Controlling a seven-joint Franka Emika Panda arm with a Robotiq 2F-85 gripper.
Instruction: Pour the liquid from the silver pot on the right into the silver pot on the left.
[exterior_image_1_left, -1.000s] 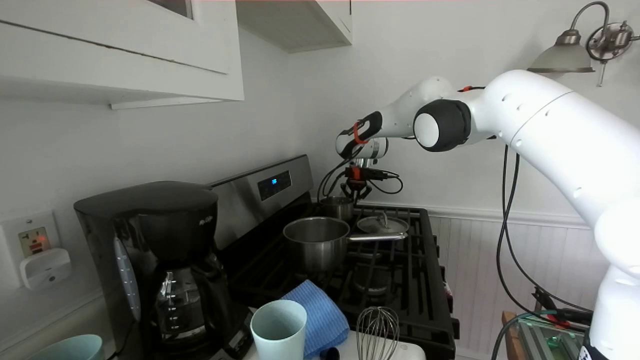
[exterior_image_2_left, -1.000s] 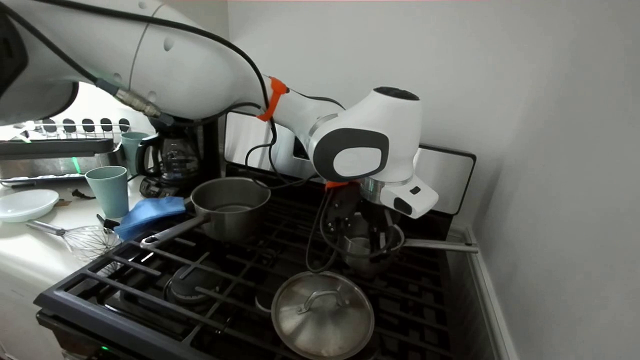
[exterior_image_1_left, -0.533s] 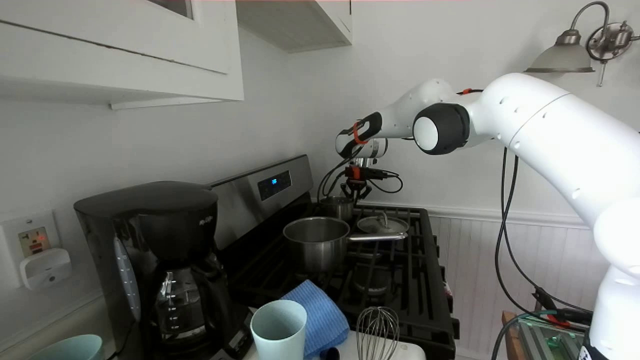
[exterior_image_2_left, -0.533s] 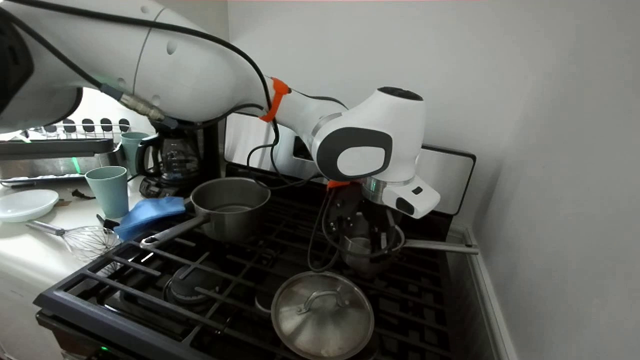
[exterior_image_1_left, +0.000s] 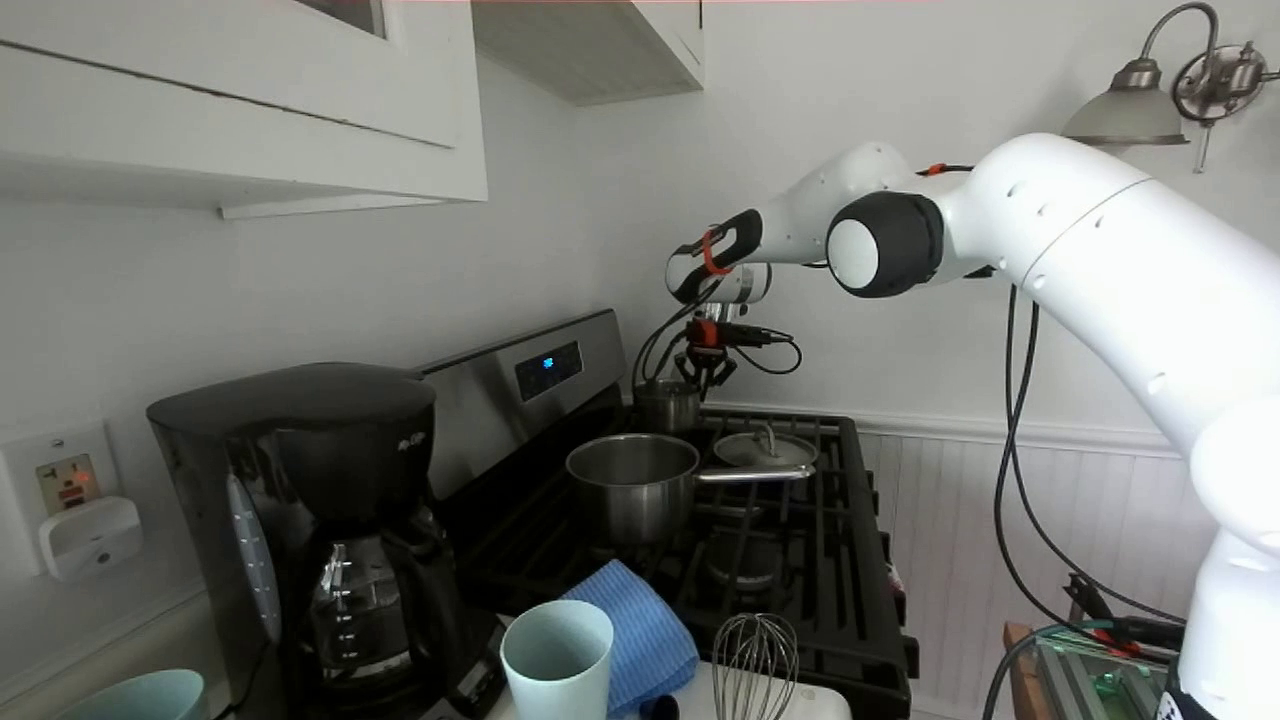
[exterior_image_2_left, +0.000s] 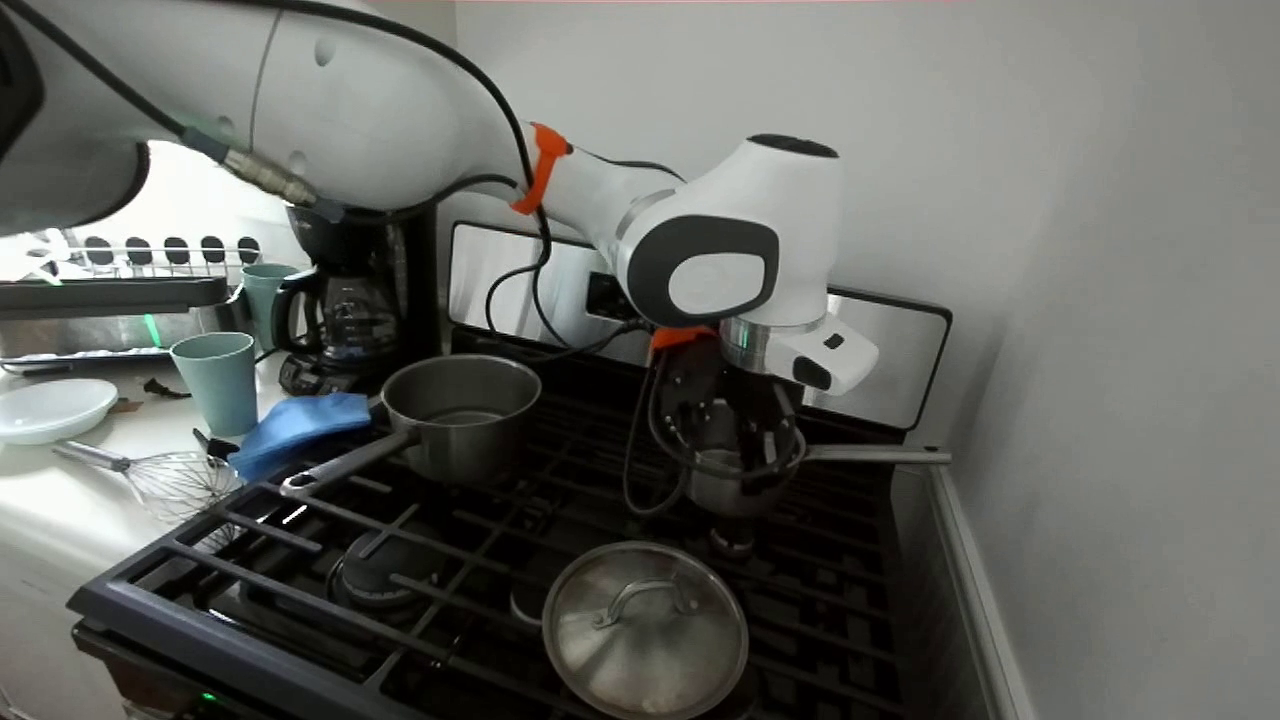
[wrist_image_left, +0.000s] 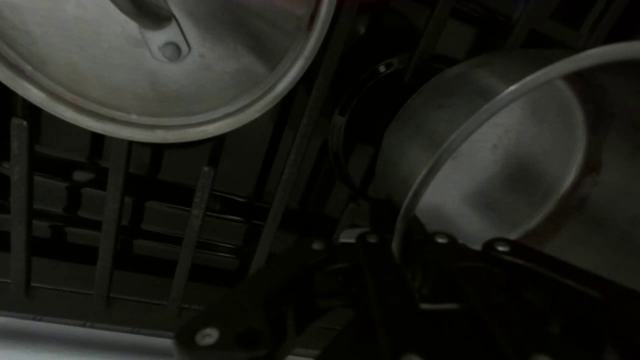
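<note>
**In the grip: right pot (exterior_image_2_left: 725, 492); across a gap, left pot (exterior_image_2_left: 468, 452)**

From here the gripper (wrist_image_left: 400, 230) pinches the right pot's rim (wrist_image_left: 511, 93) tightly; the pot seems to hang clear of the stove (exterior_image_2_left: 240, 655), to the right of the left pot, its handle (exterior_image_2_left: 875, 454) pointing away from that pot. So the arm (exterior_image_1_left: 1090, 230) probably has to bring it, level, toward the left pot before tipping.

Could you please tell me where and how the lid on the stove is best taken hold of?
Probably by the middle of its arched handle, coming straight down from above and closing across the bar: the lid lies handle up, and the arch stands over its top with a gap beneath.
</note>
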